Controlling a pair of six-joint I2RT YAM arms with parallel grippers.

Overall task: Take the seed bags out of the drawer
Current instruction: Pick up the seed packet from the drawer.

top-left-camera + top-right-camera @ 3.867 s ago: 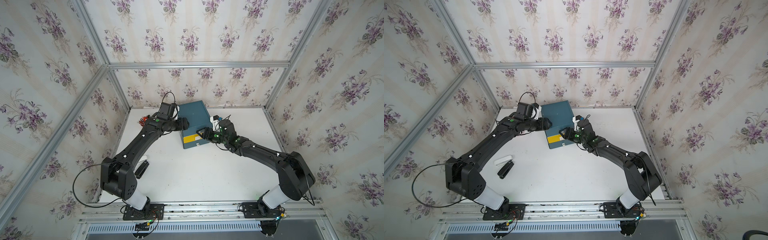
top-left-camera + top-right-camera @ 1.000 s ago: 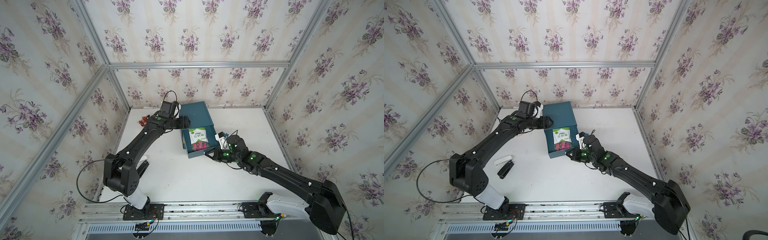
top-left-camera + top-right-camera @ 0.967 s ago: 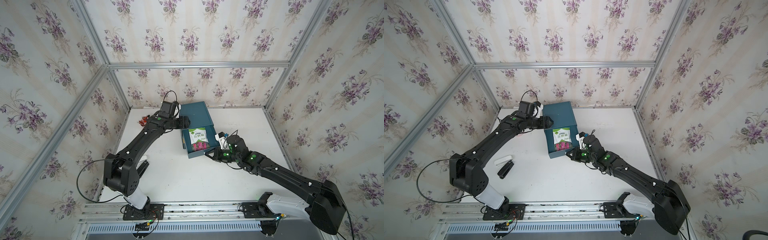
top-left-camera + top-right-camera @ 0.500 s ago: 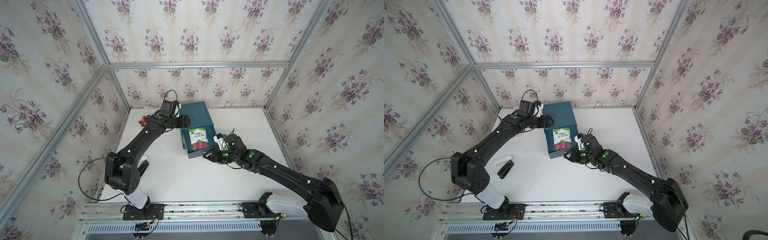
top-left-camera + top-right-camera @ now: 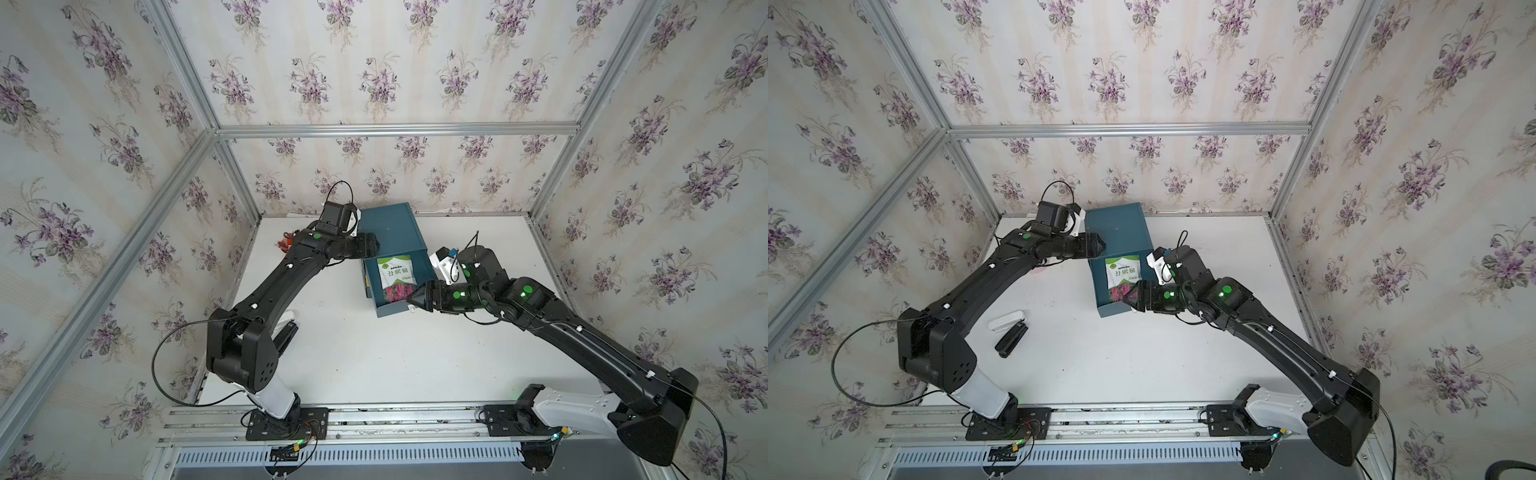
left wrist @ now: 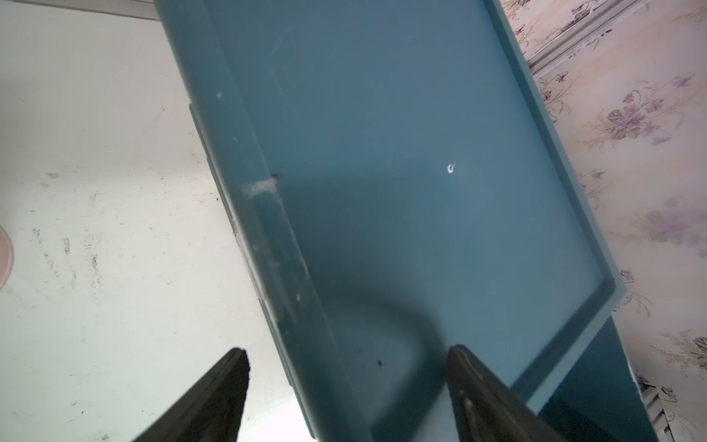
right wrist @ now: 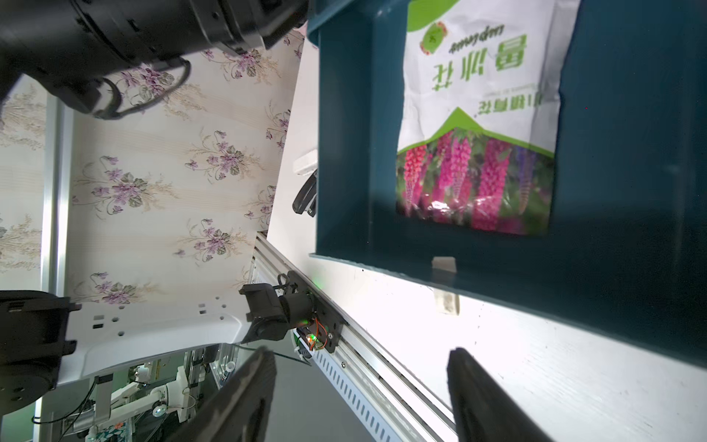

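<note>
"Right wrist view first," says Ana. "What does the right gripper [image 7: 361, 349] do?"

"Its two fingers [image 7: 237, 398] stand apart and nothing is between them," answers Tomas. "It hangs over the table [image 7: 535, 344], just outside the front wall of the drawer [image 7: 344, 172]. In both top views its tips are at about the middle of the drawer's front wall."

"And the seed bag?"

"One seed bag [image 7: 478, 126] is visible. It lies flat, face up, on the floor of the pulled-out drawer. Other bags do not show. Whether more lie under it cannot be told."

"How will it handle?"

"Probably it is very light, thin and limp, and the glossy film looks slippery. Because it lies flat, a pinch from above may slide off. The best hold seems to be the short edge at the flower end, which is nearest to the gripper, with one finger pushed under it."

"Which way does it point?"

"Its long axis runs along the drawer's pull direction. The white end with the green letters points to the cabinet [image 5: 390, 228], the magenta flowers to the drawer's front."

"And farther out?"

"The left gripper [image 6: 347, 349] has its fingers apart too, astride the cabinet's side edge. Whether it presses on the cabinet cannot be told."
</note>
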